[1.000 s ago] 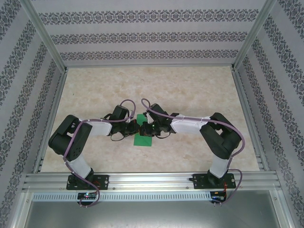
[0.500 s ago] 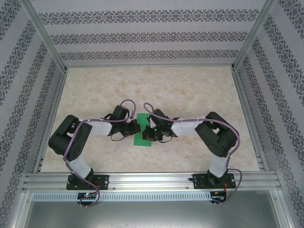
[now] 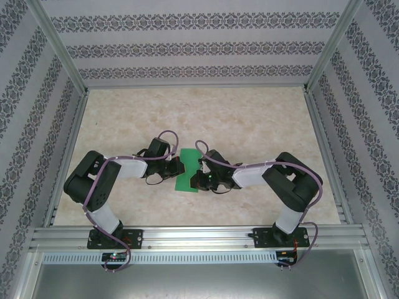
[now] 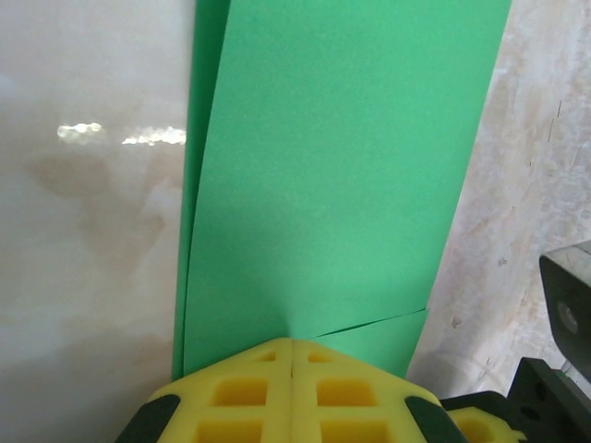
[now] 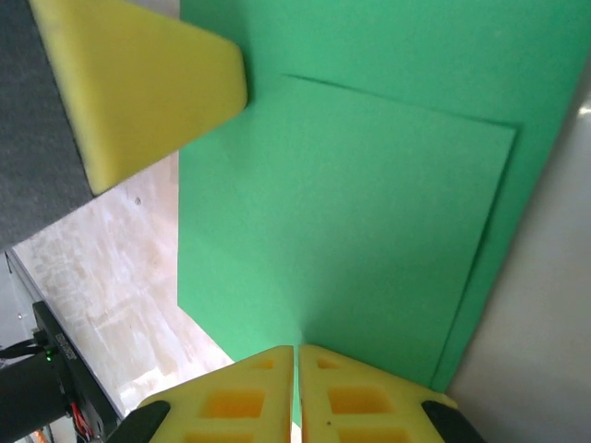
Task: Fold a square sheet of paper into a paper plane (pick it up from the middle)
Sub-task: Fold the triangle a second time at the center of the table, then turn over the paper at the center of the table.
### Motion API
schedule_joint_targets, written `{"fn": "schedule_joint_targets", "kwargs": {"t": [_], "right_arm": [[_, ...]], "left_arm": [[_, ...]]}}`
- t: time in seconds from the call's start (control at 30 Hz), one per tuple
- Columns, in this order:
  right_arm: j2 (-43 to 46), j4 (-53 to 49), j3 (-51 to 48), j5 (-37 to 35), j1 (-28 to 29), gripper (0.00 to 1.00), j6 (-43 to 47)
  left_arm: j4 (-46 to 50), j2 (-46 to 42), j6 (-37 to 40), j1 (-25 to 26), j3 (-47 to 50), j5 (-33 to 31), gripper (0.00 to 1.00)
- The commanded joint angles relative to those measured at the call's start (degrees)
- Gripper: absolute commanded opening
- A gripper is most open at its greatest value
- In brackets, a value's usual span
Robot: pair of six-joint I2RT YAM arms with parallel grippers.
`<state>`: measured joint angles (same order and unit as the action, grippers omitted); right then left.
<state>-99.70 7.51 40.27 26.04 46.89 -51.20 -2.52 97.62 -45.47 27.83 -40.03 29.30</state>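
Observation:
The square sheet of paper (image 3: 189,163), bright green, lies folded into a long layered band on the table's middle between both arms. In the left wrist view the paper (image 4: 332,166) runs away from my left gripper (image 4: 293,343), whose yellow jaws are shut on its near edge, where a small crease starts. My left gripper (image 3: 177,167) is at the band's left side. My right gripper (image 3: 198,177) is at its near right edge. In the right wrist view the paper (image 5: 369,212) shows an overlapping flap, and my right gripper (image 5: 296,351) is slightly open at its edge. A paper plane is out of view.
The marble-patterned table (image 3: 249,118) is walled by patterned panels with metal rails along the sides and the near edge (image 3: 199,237). A yellow fingertip of the left gripper (image 5: 148,88) reaches over the paper's left edge. The right gripper's black body (image 4: 568,314) sits close beside the paper.
My right gripper has slid toward the near end of the paper's right edge, and its arm has dropped lower. More of the green paper shows from above. The left arm has stayed put.

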Motion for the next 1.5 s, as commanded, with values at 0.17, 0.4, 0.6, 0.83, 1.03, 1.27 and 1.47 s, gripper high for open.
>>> {"fn": "schedule_joint_targets", "kwargs": {"t": [0.17,0.4,0.6,0.83,1.03,1.27,1.47], "right_arm": [[2.8,-6.6,-4.5,0.1,1.9,0.11,-1.2],[5.6,-8.2,-6.7,-1.3,2.0,0.11,-1.4],[12.2,-9.7,-7.2,-5.7,1.8,0.14,-1.7],[17.5,-12.3,-4.4,-14.3,-0.2,0.29,-1.3],[13.2,-11.0,0.2,-15.0,-0.6,0.39,-1.4],[6.1,-9.6,3.9,-13.6,-0.6,0.41,-1.4],[3.0,-9.1,4.8,-13.2,-0.7,0.40,-1.8]], "left_arm": [[4.7,2.3,1.1,0.2,0.2,-5.9,0.00],[4.7,1.9,1.2,0.2,0.1,-5.4,0.00],[3.8,0.0,1.2,0.3,-0.3,-3.1,0.00],[6.9,-4.6,1.6,0.2,-3.5,-2.2,0.04],[6.6,-6.2,1.3,0.3,-4.0,0.0,0.09],[9.1,-6.8,2.9,0.3,-4.3,-0.3,0.09],[9.9,-5.2,4.1,0.4,-5.0,-0.3,0.09]]}}
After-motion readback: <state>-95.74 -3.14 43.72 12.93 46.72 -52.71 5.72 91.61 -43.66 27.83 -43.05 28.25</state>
